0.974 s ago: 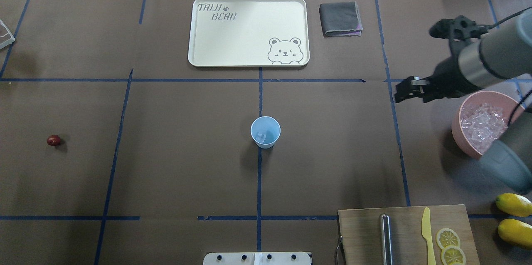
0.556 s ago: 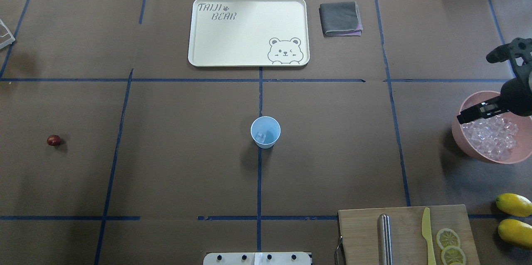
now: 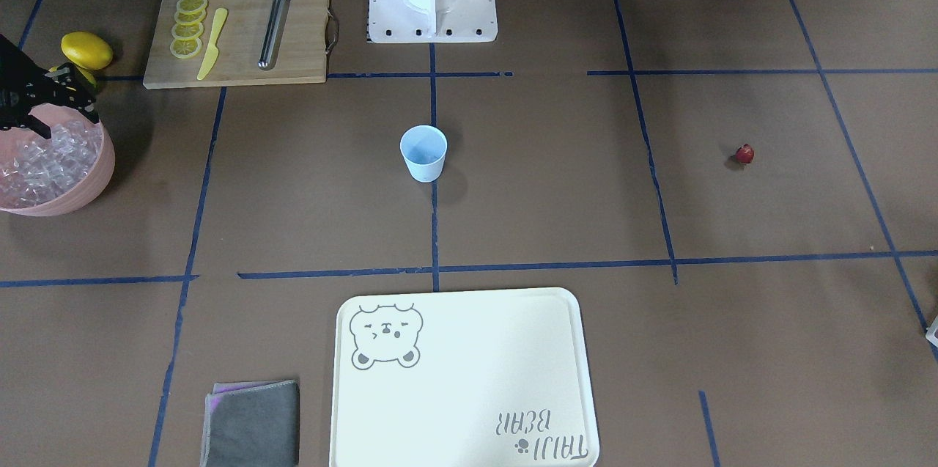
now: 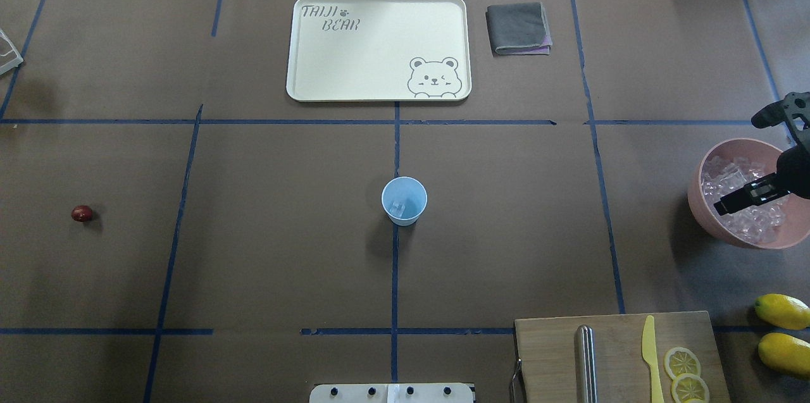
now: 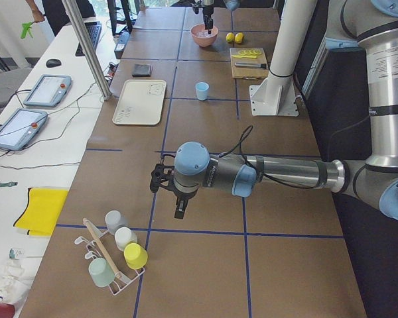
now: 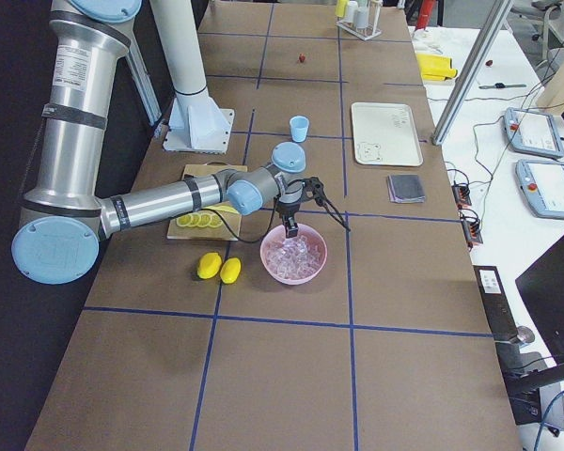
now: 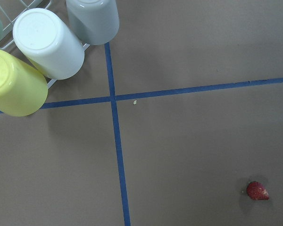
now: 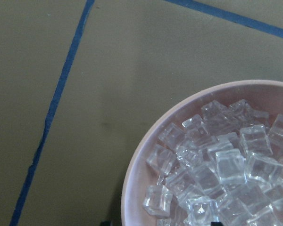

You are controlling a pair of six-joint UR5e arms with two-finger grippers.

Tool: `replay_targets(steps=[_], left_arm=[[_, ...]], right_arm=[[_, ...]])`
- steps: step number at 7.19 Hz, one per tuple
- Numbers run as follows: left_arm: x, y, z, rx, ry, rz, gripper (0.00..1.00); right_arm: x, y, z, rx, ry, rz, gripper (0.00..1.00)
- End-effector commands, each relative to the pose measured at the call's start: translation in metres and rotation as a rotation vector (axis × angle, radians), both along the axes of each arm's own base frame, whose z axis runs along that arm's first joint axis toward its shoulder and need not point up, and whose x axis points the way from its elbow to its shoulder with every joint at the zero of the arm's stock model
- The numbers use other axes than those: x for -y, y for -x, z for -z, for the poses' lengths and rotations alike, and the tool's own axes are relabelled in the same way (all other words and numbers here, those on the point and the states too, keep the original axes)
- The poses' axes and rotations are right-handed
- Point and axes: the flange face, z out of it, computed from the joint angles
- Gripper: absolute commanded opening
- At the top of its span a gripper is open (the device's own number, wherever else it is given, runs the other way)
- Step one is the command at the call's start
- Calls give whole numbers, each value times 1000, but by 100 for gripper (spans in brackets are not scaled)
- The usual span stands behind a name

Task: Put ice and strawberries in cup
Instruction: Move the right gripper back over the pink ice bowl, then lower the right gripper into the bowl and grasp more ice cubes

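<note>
The pale blue cup stands upright at the table's centre with one ice cube in it. More ice fills the pink bowl at the right edge. My right gripper hangs just over that ice. In the right wrist view only its fingertips show, set wide apart at the bottom edge above the ice, so it is open and empty. The strawberry lies alone far left and also shows in the left wrist view. My left gripper hovers above the table near the cup rack. I cannot tell whether it is open or shut.
A cream bear tray and a folded grey cloth lie at the far side. A cutting board holds a yellow knife, a metal rod and lemon slices, with two lemons beside it. A rack of upturned cups stands near the left gripper.
My right arm has swung right and back, from beside the bowl's far left to over the bowl. The gripper now sits lower over the ice. The cup and the strawberry have not moved.
</note>
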Motion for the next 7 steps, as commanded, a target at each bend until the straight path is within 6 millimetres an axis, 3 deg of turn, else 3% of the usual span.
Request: replay_targets(steps=[1, 7], left_arm=[[0, 0, 0, 0, 0, 0, 100], [0, 0, 0, 0, 0, 0, 100]], right_arm=[[1, 0, -7, 1, 6, 4, 75], [5, 0, -34, -52, 0, 12, 73]])
